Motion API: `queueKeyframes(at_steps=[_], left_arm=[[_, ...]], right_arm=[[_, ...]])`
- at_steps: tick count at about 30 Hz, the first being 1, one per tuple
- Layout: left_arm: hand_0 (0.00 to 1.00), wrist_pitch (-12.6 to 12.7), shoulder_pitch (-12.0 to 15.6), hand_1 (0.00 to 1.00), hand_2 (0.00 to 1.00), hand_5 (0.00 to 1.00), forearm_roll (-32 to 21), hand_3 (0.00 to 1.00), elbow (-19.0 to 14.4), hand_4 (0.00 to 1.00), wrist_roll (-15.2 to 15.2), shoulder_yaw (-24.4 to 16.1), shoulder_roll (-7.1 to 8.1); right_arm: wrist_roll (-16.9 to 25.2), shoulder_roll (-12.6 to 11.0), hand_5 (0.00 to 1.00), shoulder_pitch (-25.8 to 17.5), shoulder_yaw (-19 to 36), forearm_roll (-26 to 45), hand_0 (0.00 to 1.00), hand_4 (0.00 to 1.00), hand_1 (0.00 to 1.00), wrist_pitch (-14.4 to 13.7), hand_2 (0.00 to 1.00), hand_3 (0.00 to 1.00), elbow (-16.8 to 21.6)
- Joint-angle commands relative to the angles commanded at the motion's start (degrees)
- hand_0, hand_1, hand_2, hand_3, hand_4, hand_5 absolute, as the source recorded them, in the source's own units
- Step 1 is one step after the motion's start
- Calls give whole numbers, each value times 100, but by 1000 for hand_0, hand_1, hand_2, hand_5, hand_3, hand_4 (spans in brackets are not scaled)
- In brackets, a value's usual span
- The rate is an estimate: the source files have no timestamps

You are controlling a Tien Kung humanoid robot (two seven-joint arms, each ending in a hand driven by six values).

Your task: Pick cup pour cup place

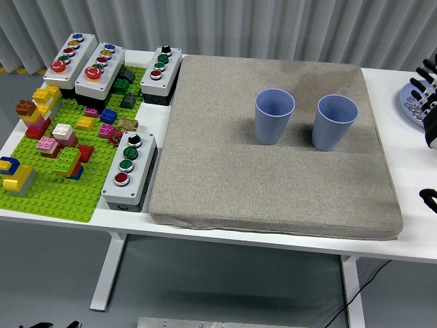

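So, both blue cups stood upright on the grey mat (273, 171), toward its far right: left cup (274, 116) and right cup (334, 121), close together. Bumping one while grabbing the other looked like the risk. Contents? None showed (rims faced up). Right hand (429, 102) hovered at the right edge, fingers spread, empty.

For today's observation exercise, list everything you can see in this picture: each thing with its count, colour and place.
Blue plastic cups: two, upright side by side on the mat, left cup, right cup.
Grey fabric mat: one, covering the table's middle.
Grey push-button boxes: four, at left, nearest one.
Green building-brick baseplate: one, far left, with mixed coloured bricks.
Blue dish: one, right edge, partly hidden.
White table: one.
Robot's right hand: black, at right edge.
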Motion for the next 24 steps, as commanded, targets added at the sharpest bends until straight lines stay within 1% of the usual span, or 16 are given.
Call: queueKeyframes(at_steps=[3,4,6,10,21,24], left_arm=[[766,1,-3,781,823,998,2,713,0,509,2,0,-2],[766,-3,-5,781,823,998,3,712,0,509,4,8,-5],[766,-3,-4,781,823,998,-5,712,0,509,4,16,-11],[766,-11,-7,781,823,998,-9,711,0,510,4,40,-15],[766,-15,-14,781,823,998,-39,711,0,509,7,71,-26],[766,-17,-12,782,823,998,-28,710,0,511,8,70,-27]], right_arm=[[47,19,968,-59,-78,31,948,795,823,-3,835,804,-8],[123,41,896,-133,-189,45,947,805,822,28,835,806,-43],[293,63,896,-222,-359,16,947,805,822,51,835,806,-109],[464,67,907,-321,-618,-108,947,806,822,43,836,809,-215],[468,97,918,-333,-752,-61,946,811,821,30,835,808,-355],[568,112,906,-335,-790,-19,939,811,821,81,836,808,-451]])
